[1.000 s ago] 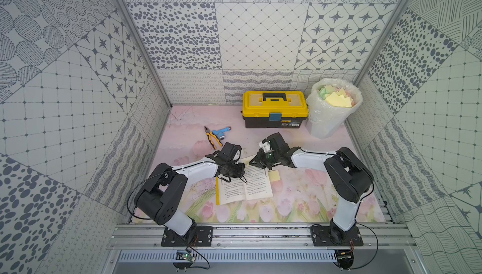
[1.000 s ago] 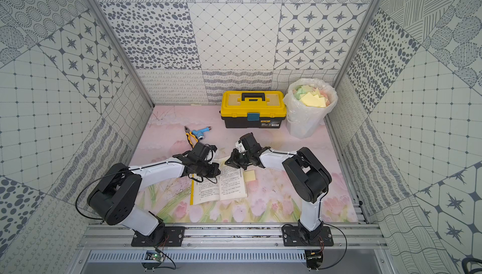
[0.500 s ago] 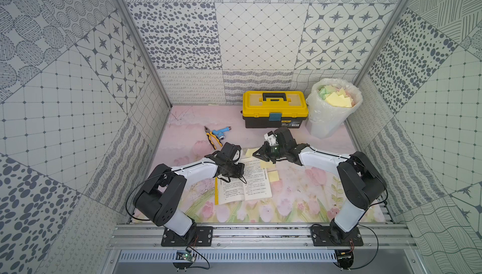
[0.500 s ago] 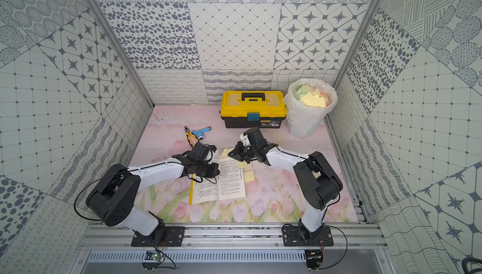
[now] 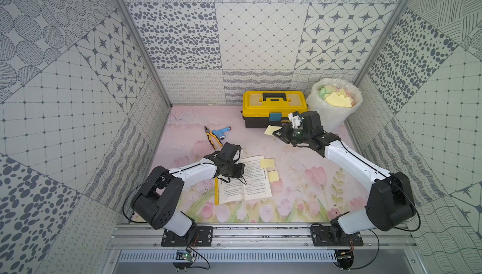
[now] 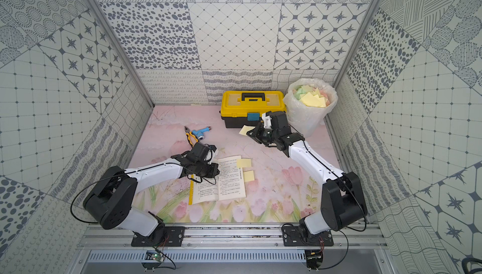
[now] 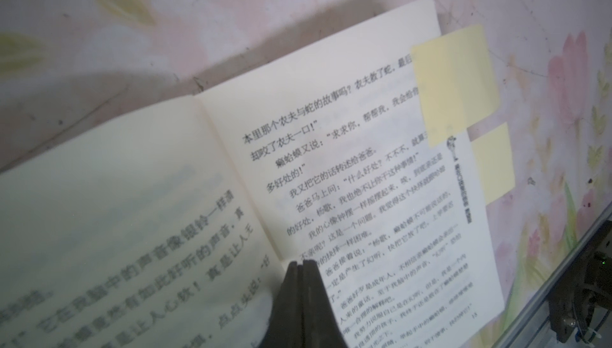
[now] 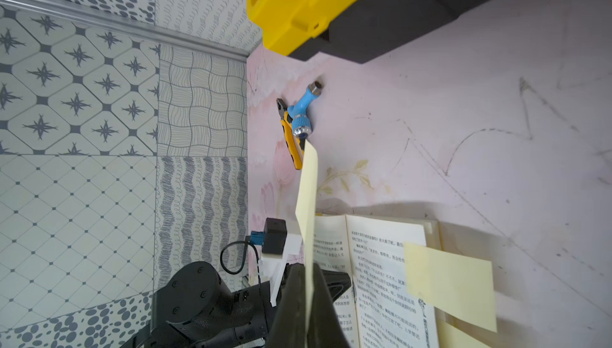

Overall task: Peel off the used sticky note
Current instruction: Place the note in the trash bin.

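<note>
Aloft, right claw pinches a thin yellow sticky note

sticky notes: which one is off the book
The sticky note pinched in the right gripper, near the toolbox; the other two sit on the open book's edge.

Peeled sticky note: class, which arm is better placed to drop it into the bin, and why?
Right. The right end effector is shut on the yellow note, raised close to the bag-lined bin. The left end effector, shut, rests on the open book.
</note>
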Tool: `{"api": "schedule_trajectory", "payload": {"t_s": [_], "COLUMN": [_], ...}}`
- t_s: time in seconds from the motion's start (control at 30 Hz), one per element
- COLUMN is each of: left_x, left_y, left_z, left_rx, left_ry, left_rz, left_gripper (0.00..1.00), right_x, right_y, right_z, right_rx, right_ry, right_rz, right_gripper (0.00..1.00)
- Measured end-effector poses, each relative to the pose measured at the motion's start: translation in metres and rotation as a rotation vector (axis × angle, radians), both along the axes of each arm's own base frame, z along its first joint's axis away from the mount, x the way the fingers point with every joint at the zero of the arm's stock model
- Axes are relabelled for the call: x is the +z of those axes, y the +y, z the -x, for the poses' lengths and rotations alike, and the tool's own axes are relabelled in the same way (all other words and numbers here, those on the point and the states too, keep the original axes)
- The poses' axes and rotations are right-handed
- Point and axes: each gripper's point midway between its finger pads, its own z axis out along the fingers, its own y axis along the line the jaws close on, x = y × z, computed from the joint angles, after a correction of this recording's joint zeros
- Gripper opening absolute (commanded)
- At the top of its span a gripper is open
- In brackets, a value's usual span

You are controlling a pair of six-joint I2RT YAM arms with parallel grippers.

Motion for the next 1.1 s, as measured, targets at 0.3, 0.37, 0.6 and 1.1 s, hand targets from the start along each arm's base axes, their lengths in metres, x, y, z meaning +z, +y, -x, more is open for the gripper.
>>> {"api": "schedule_trajectory", "payload": {"t_s": [0.3,0.37,0.6,1.1], "left_x": [0.0,0.0,0.003,0.005], "left_y": [-0.003,-0.003,-0.006,-0.009], "left_z": [0.003,0.003,0.002,0.002], "left_rx": [-0.012,-0.013,-0.019,-0.039], "left_ry": [0.003,0.003,-0.003,-0.011], "left_rz": [-0.002,-0.002,0.002,-0.001], "left_gripper": [0.0,0.0,0.0,0.0], "right_x": [0.068,0.085,0.141,0.107], "right_y": [-0.083,-0.099,-0.168,-0.277], "right_z": [-0.037,-0.044,-0.062,-0.121], "right_rx": [-0.177,-0.21,-0.352,-0.551], "right_ry": [-0.128,-0.163,-0.271,-0.158], "right_rz": [0.013,0.016,0.012,0.039], "right_gripper": [0.0,0.0,0.0,0.14]}}
